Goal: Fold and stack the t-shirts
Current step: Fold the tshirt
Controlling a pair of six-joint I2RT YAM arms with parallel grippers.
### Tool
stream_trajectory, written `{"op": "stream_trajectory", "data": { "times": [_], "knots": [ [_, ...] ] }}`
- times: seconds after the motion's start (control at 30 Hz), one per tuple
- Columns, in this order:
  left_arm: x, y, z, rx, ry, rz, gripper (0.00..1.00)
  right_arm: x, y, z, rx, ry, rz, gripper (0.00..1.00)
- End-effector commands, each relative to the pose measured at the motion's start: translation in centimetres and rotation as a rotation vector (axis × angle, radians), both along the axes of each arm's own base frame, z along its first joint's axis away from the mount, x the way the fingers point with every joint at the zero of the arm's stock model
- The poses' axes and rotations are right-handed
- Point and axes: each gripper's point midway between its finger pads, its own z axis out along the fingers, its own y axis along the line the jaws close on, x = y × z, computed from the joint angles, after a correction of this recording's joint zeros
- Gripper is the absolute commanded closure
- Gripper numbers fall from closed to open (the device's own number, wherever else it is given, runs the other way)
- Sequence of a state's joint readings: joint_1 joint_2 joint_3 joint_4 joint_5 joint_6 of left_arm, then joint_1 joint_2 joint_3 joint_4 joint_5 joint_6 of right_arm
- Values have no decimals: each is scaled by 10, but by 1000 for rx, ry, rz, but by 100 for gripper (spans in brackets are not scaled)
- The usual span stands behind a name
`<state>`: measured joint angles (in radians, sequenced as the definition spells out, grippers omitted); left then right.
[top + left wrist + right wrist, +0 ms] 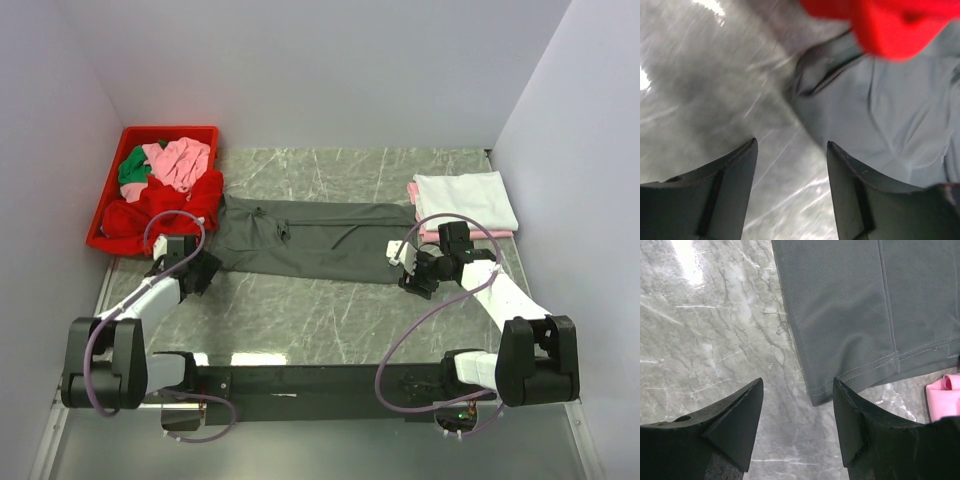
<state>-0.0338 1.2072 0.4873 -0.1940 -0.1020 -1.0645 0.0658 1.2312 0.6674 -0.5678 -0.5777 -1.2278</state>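
Note:
A large dark grey t-shirt (310, 238) lies folded in a long strip across the middle of the table. My left gripper (200, 268) is open and empty just off its near left corner; the grey cloth (890, 120) shows ahead of my fingers. My right gripper (410, 270) is open and empty just off its near right hemmed corner (850, 340). A folded white t-shirt (465, 198) lies on a folded pink one (470, 234) at the right. Red (160, 208), pink (180, 160) and green (133, 167) t-shirts lie heaped in the bin.
A red plastic bin (104, 205) stands at the back left against the left wall; its red corner (890, 25) shows in the left wrist view. White walls close in the left, back and right sides. The marble tabletop (330, 320) lies between the shirt and the arm bases.

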Motion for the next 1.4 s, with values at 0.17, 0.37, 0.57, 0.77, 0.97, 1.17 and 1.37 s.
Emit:
{"op": "stream_trajectory", "data": {
  "times": [0.17, 0.37, 0.57, 0.77, 0.97, 1.17, 1.37],
  "knots": [
    [40, 15, 4, 35, -92, 96, 43, 4, 1, 3, -10, -37, 23, 36],
    [38, 23, -6, 78, -53, 113, 79, 3, -3, 1, -39, -53, 44, 37],
    [40, 33, 4, 134, -70, 109, 94, -25, -8, -7, -127, -103, 265, 36],
    [41, 29, 12, 131, -100, 72, 95, -20, -13, -20, -192, -130, 261, 34],
    [40, 24, 13, 123, -101, 35, 95, -2, -2, -26, -219, -154, 232, 36],
    [38, 20, 17, 110, -116, 16, 95, 16, 2, -37, -269, -163, 187, 41],
    [36, 15, 20, 89, -121, -6, 96, 15, -8, -51, -347, -121, 168, 77]
  ]
}}
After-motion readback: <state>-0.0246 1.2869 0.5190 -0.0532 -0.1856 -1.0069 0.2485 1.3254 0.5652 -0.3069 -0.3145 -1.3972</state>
